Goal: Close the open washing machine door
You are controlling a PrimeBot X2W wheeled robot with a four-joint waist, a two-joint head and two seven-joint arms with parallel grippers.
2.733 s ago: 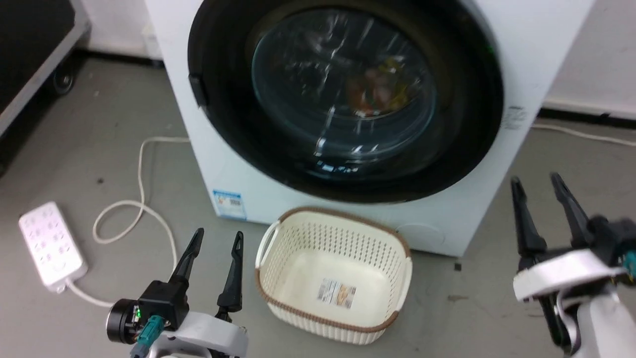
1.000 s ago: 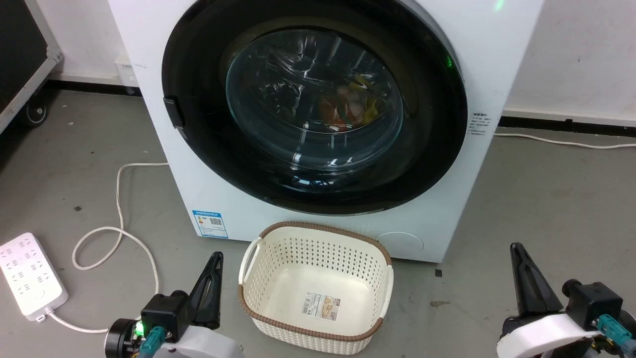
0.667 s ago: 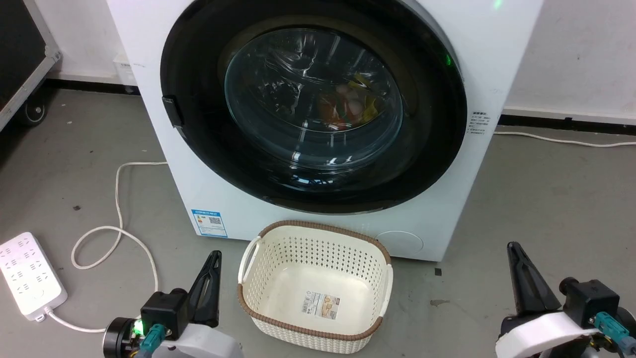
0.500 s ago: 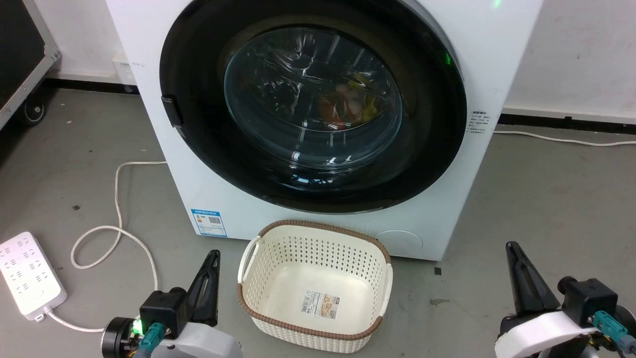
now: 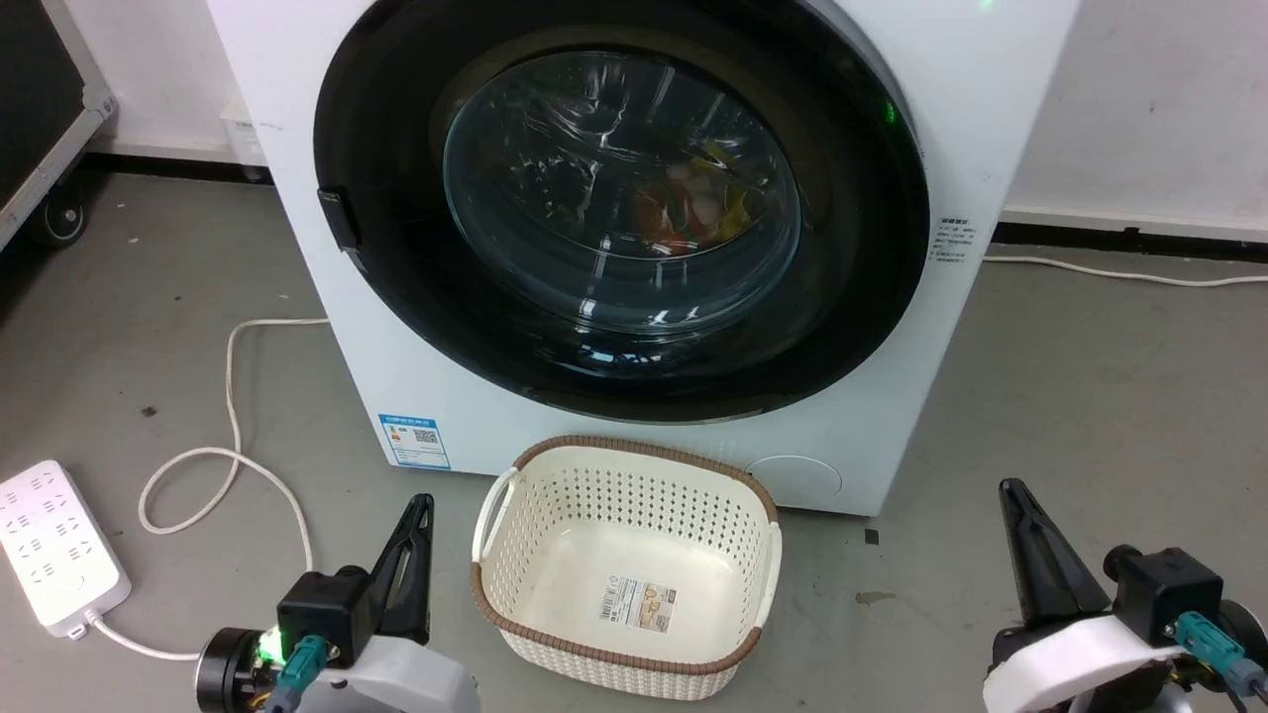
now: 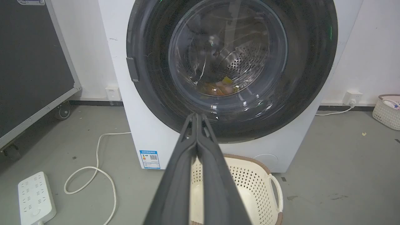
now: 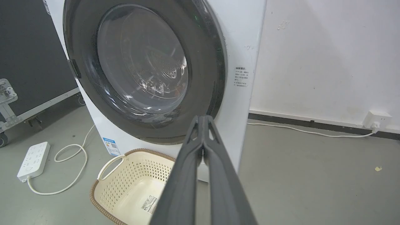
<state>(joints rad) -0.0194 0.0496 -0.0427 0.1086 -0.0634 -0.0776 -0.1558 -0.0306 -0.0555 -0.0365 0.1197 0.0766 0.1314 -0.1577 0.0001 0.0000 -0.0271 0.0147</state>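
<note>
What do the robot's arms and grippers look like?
The left gripper and right gripper each have two long, tapering dark fingers on a black block. Behind sits a rounded white wrist shell with a teal cable plug; a green light glows on the left one.

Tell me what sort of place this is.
Probably a lab or workshop, not a home: a washing machine on a bare grey floor, a wheeled black case beside it, a power strip lying loose.

Glossy black, clear-glass washing machine door (image 5: 619, 198), perforated cream plastic basket (image 5: 634, 487), matt grey floor (image 5: 1090, 376)
</note>
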